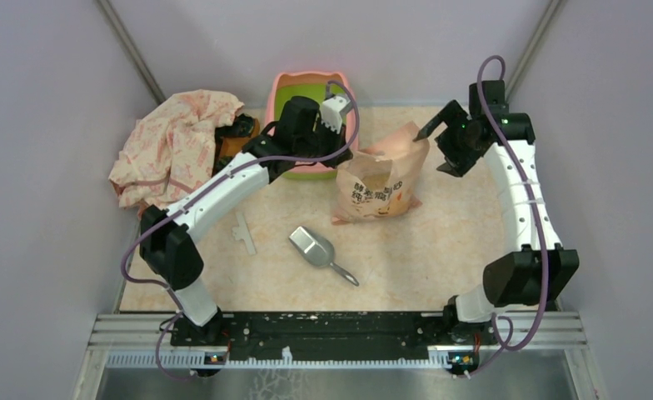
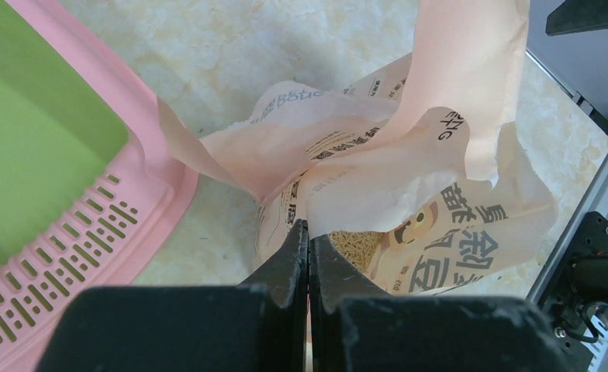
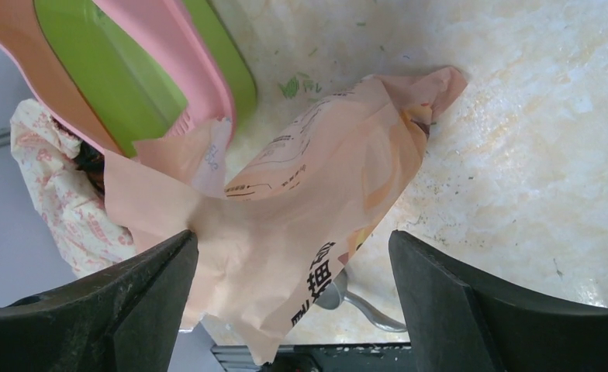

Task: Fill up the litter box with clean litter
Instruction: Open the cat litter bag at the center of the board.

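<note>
On the marbled tabletop (image 1: 440,250), the limp, bottom-heavy peach bag (image 1: 379,179) of clean litter (image 2: 357,246) stands beside the litter box (image 1: 306,77), best held at its lip, which the closed left gripper (image 2: 309,229) apparently pinches; the right gripper (image 3: 291,240) stands open.

The left arm (image 1: 223,187) and the right arm (image 1: 523,196) each have white tubular links between blocky matte-black joint housings, with a thin purple cable (image 1: 493,57) looping alongside. Both rise from a black base rail (image 1: 331,329) at the bottom of the frame. The left tool (image 2: 309,232) and the right tool (image 3: 291,240) have broad, wedge-shaped black fingers with finely scuffed surfaces.
</note>
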Robot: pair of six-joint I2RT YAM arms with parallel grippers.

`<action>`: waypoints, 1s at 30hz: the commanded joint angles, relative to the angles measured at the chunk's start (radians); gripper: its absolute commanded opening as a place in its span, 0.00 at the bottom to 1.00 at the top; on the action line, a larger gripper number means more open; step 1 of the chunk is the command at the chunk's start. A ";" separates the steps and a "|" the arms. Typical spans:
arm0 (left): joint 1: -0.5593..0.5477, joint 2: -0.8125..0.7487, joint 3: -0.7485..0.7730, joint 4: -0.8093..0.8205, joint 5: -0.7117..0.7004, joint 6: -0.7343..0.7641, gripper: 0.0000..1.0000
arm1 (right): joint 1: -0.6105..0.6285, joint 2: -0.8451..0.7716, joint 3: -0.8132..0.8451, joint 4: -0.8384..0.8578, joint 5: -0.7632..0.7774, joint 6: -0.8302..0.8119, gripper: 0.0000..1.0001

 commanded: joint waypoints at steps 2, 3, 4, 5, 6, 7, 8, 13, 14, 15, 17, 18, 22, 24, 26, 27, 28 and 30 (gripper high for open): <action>-0.008 -0.009 0.023 0.017 0.009 -0.008 0.00 | -0.009 -0.010 -0.021 0.025 -0.069 0.001 0.93; -0.009 -0.009 0.024 0.015 0.008 -0.008 0.00 | -0.009 -0.007 -0.023 0.029 -0.070 0.001 0.92; -0.010 -0.008 0.025 0.014 0.008 -0.008 0.00 | -0.007 -0.009 -0.027 0.034 -0.070 0.002 0.91; -0.011 -0.006 0.027 0.012 0.005 -0.008 0.00 | -0.007 -0.010 -0.031 0.039 -0.068 0.001 0.90; -0.012 -0.004 0.029 0.011 0.005 -0.008 0.00 | -0.008 -0.012 -0.032 0.042 -0.066 0.001 0.89; -0.013 -0.003 0.032 0.010 0.002 -0.007 0.00 | -0.007 -0.015 -0.033 0.045 -0.064 0.001 0.88; -0.014 -0.001 0.035 0.008 0.003 -0.008 0.00 | -0.007 -0.015 -0.030 0.045 -0.062 0.001 0.87; -0.019 0.008 0.049 0.004 0.001 -0.008 0.00 | 0.016 -0.009 0.009 0.038 -0.039 0.000 0.88; -0.019 0.009 0.049 0.003 0.000 -0.007 0.00 | 0.027 -0.007 0.017 0.035 -0.034 0.001 0.89; -0.020 0.009 0.048 0.003 0.000 -0.006 0.00 | 0.036 -0.006 0.022 0.035 -0.030 0.002 0.89; -0.021 0.005 0.046 0.003 0.000 -0.007 0.00 | 0.053 -0.002 0.032 0.035 -0.019 0.004 0.89; -0.022 0.002 0.041 0.003 0.001 -0.008 0.00 | 0.061 0.002 0.036 0.035 -0.016 0.005 0.89; -0.025 -0.014 0.021 0.004 -0.005 -0.006 0.00 | 0.094 0.011 0.056 0.038 0.005 0.017 0.90; -0.023 -0.021 0.013 0.004 -0.007 -0.005 0.00 | 0.103 0.017 0.065 0.039 0.010 0.022 0.90; -0.023 -0.030 0.006 0.005 -0.008 -0.005 0.00 | 0.113 0.024 0.072 0.035 0.018 0.023 0.91; -0.023 -0.034 0.003 0.006 -0.006 -0.005 0.00 | 0.115 0.028 0.074 0.034 0.023 0.023 0.91; -0.023 -0.038 0.000 0.006 -0.007 -0.005 0.00 | 0.119 0.032 0.073 0.031 0.030 0.022 0.91; -0.024 -0.047 -0.009 0.010 -0.004 -0.009 0.00 | 0.122 0.036 0.063 0.029 0.040 0.022 0.90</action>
